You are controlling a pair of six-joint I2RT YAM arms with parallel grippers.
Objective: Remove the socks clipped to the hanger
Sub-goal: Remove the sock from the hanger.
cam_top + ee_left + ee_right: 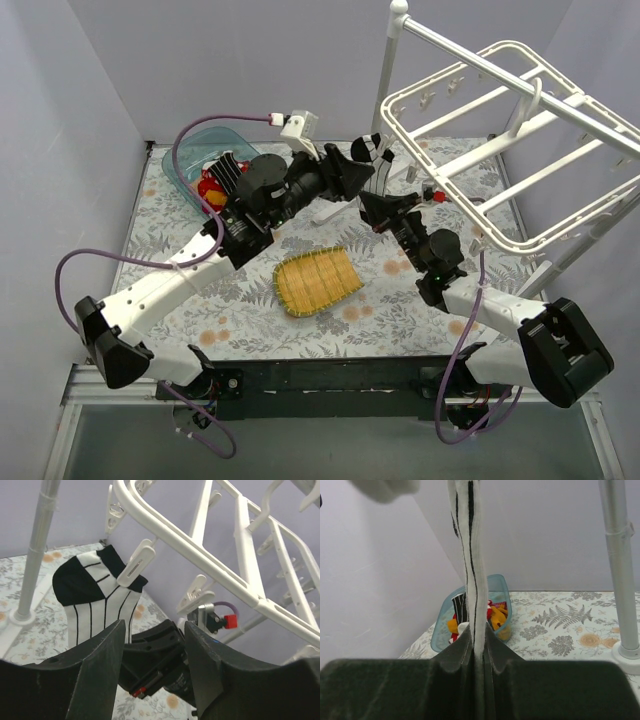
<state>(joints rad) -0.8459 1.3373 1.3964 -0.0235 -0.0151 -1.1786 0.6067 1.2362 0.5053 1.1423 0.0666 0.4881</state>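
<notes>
A black-and-white striped sock hangs from a white clip on the white grid hanger. Seen from above, the hanger fills the upper right and the sock hangs at its near-left corner. My right gripper is shut on the lower part of this sock, which runs taut straight up from the jaws. My left gripper is open just below the clip with nothing between its fingers; the right gripper's black body shows behind them. Both grippers meet under the hanger's corner.
A teal bin at the back left holds several loose socks. A yellow woven mat lies mid-table. The white pole stand rises behind the hanger's corner, its base on the floral tablecloth.
</notes>
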